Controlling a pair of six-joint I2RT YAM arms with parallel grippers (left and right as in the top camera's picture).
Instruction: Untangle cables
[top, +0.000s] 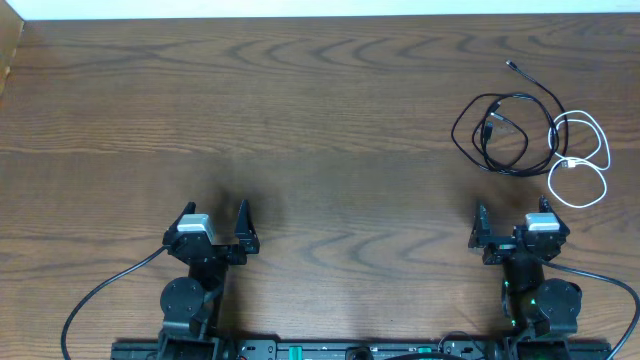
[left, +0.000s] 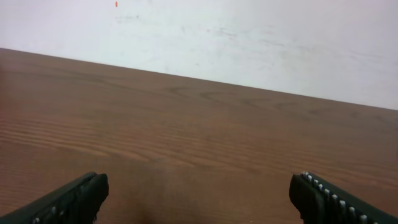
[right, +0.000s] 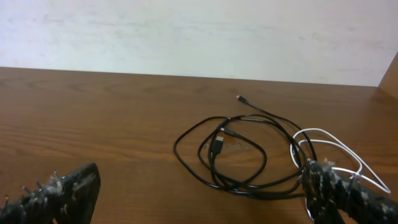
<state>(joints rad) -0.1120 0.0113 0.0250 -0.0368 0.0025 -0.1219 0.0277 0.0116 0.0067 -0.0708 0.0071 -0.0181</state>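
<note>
Upper right on the desk (top: 300, 120), lying looped together: black cable (top: 456, 130), white cable (top: 606, 152) crossing its right side. Just below, right hand (top: 512, 212) spread wide, empty; lower left, left hand (top: 215, 212) likewise spread.

Even, diffuse room light, moderately bright. No hard glare on the table (top: 300, 100), only a dull sheen along the grain. Shadows faint and soft-edged. Overhead view crisp throughout. Wrist views softer: the fingers (left: 74, 198) close to the lens blur, the wall (right: 186, 31) is pale and slightly washed out. Left wrist view smears toward its left edge.
</note>
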